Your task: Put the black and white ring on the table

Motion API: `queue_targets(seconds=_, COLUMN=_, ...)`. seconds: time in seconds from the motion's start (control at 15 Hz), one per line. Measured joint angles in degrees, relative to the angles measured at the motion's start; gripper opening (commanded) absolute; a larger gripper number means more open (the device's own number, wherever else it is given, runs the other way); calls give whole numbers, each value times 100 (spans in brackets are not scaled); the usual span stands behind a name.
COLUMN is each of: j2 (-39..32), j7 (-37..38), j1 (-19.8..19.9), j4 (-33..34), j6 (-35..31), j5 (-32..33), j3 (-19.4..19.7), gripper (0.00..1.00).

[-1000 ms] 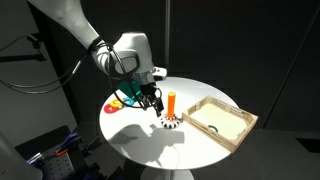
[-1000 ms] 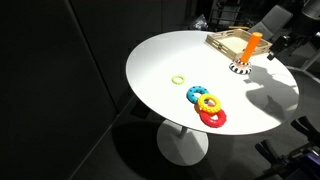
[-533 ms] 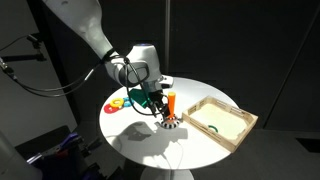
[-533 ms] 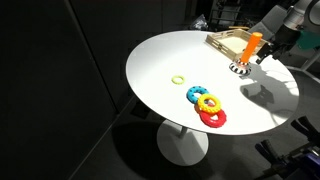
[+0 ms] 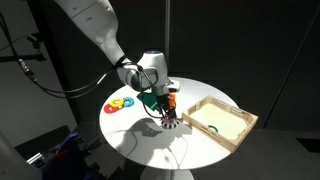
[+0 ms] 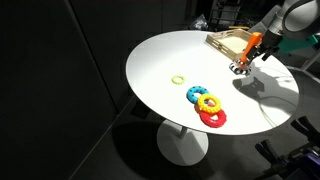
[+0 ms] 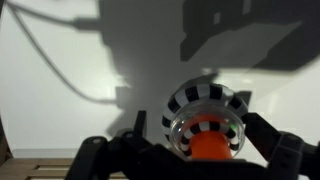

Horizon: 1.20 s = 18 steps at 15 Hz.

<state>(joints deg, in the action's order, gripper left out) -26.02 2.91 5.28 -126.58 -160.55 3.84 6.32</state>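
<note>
The black and white ring (image 7: 205, 112) sits round the foot of an orange peg (image 7: 210, 150) on the table (image 5: 140, 140), just beside the wooden tray (image 5: 225, 122). Within the last second the gripper (image 5: 163, 110) has swung over from close by and dropped onto the peg. Its jaws look spread either side of the ring, gripping nothing, though the wrist view is dim. The ring is not yet off the peg, so closing on it seems the likely next step

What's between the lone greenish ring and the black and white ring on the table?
Nothing: in an exterior view the table between the greenish ring and the black and white ring is bare; the coloured rings lie aside.
</note>
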Motion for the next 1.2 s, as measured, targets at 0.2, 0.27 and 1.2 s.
queue_targets(seconds=0.2, j2=-231, j7=0, j1=1, j4=234, j6=0, j5=-168, j3=-23, gripper=100)
queue_targets(seconds=0.27, j2=-287, j7=-3, j1=9, j4=289, j6=0, j5=-237, j3=-41, gripper=100)
queue_targets(seconds=1.2, j2=-515, j7=-402, j1=520, j4=504, j6=-550, j5=-807, j3=-654, gripper=100)
